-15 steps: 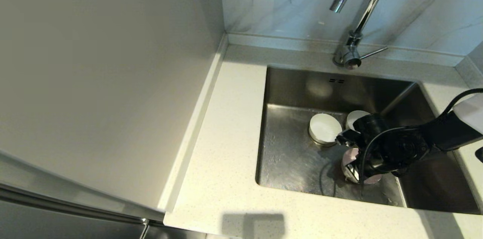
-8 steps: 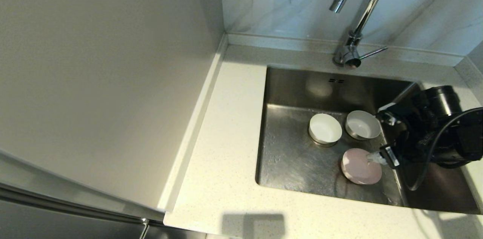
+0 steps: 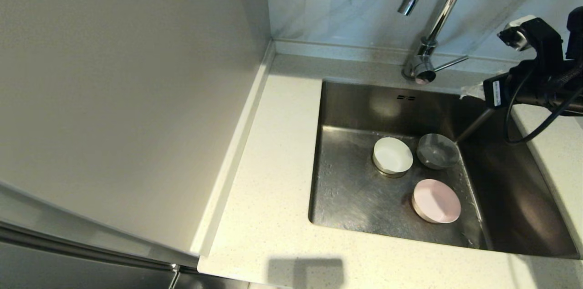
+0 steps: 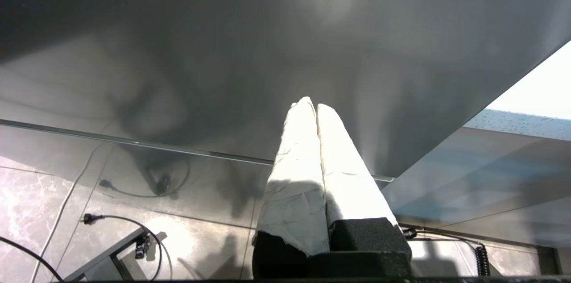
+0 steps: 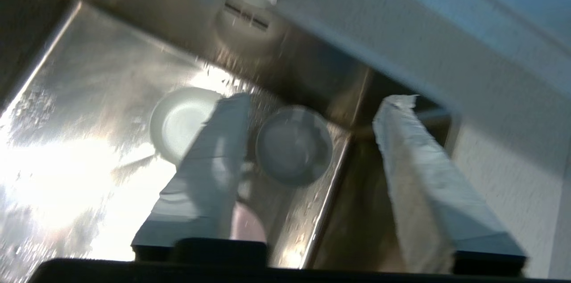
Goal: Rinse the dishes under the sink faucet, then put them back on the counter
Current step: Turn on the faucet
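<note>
Dishes [image 3: 436, 200] sit in steel sink [image 3: 355, 188], speckled counter [image 3: 273, 179] around.

A marbled wall panel [image 3: 355, 2] backs the worktop; a plain grey cabinet side [image 3: 127, 97] stands left.

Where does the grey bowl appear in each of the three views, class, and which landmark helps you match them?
Head view: grey bowl on the sink floor, right of the white bowl.
Left wrist view: not in it.
Right wrist view: grey bowl between the right gripper's fingers, below them.
Shared landmark: the overflow slots.
</note>
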Controlling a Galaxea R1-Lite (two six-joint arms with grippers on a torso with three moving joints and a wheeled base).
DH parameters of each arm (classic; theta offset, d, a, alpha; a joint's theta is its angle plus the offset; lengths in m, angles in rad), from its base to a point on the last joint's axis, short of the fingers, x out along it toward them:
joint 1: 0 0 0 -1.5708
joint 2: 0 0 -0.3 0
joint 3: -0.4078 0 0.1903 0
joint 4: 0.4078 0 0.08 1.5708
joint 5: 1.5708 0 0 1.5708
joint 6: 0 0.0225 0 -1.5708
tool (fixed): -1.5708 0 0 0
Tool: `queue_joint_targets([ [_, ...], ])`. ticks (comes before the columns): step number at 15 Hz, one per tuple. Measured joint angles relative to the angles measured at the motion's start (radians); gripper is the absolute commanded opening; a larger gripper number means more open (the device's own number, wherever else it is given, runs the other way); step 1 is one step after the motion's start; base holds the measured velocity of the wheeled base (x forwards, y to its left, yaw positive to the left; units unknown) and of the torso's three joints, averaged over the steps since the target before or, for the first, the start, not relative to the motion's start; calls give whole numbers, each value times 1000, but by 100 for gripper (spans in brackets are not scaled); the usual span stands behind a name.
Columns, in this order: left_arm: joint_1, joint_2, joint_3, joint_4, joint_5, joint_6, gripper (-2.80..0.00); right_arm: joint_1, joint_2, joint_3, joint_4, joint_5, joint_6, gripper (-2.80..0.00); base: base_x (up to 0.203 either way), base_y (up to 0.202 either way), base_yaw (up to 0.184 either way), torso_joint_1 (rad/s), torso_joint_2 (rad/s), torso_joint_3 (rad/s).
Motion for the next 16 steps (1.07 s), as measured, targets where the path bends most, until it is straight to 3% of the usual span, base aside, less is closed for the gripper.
queue_joint_targets([
  [4,0,0,0,0,1,0,-280,3,84,-155,-4,-1,-10,-280,0,0,0,0,0,0],
  [9,0,0,0,0,0,0,-280,26,221,-442,-23,-1,1,-280,0,0,0,0,0,0],
  [16,0,0,0,0,1,0,-280,39,417,-626,-81,-12,-22,-280,0,0,0,0,0,0],
])
